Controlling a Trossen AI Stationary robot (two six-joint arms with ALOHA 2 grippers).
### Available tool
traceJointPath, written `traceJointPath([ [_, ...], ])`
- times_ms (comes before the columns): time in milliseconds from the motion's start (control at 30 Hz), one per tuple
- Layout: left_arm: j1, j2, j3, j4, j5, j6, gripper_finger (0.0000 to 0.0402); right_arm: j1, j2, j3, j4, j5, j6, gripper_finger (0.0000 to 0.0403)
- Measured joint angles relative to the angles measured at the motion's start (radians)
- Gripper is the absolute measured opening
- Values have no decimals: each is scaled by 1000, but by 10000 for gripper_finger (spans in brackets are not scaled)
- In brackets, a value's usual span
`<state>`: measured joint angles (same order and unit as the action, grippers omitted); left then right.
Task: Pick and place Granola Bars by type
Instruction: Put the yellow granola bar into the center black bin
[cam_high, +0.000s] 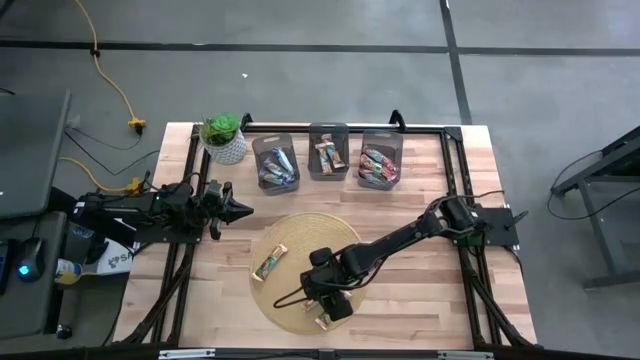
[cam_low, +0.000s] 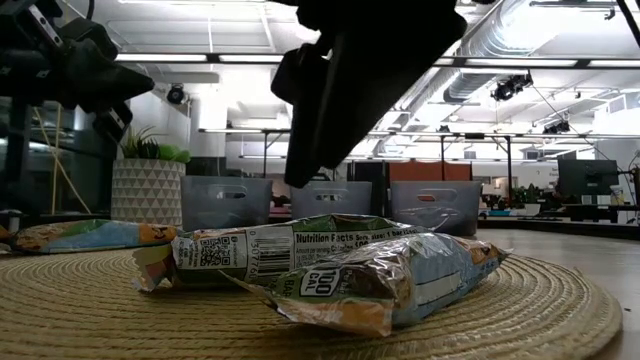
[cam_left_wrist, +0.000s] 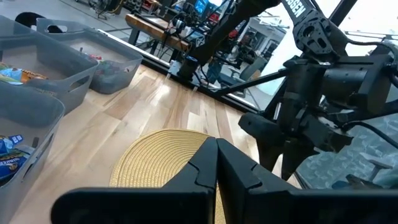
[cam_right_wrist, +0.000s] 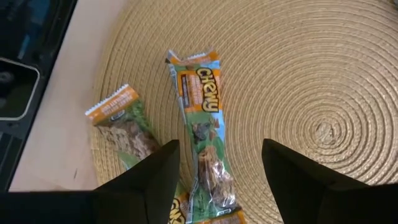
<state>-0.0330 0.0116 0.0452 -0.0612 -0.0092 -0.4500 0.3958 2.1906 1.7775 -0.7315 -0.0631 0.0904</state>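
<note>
I see my right claw (cam_right_wrist: 214, 180), fingers apart, over a green-and-orange wrapped granola bar (cam_right_wrist: 202, 118) on the round woven straw mat (cam_right_wrist: 323, 93); left claw (cam_high: 240, 210) together, waiting over the bench.

1. This is a robotics lab or workshop inside an open-plan industrial office.
2. The pale wooden butcher-block bench (cam_high: 420, 300) carries a black metal frame (cam_high: 455, 160) to which two dark jointed robot arms are bolted.
3. The bare grey concrete floor (cam_high: 330, 80) has a yellow power cable (cam_high: 112, 85) trailing across it.
4. The low view shows exposed silver ceiling ducts (cam_low: 520, 30), long strip lights (cam_low: 200, 57) and hanging black spotlights (cam_low: 510, 85).
5. Distant desks with dark monitors (cam_low: 580, 180) stand beyond the bench.
6. A laptop computer (cam_high: 25, 160) sits beside the bench.
</note>
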Motion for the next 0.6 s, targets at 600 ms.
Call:
traceJointPath([
  [600,0,0,0,0,0,0,1,11,-1,-107,107,-10,60,213],
])
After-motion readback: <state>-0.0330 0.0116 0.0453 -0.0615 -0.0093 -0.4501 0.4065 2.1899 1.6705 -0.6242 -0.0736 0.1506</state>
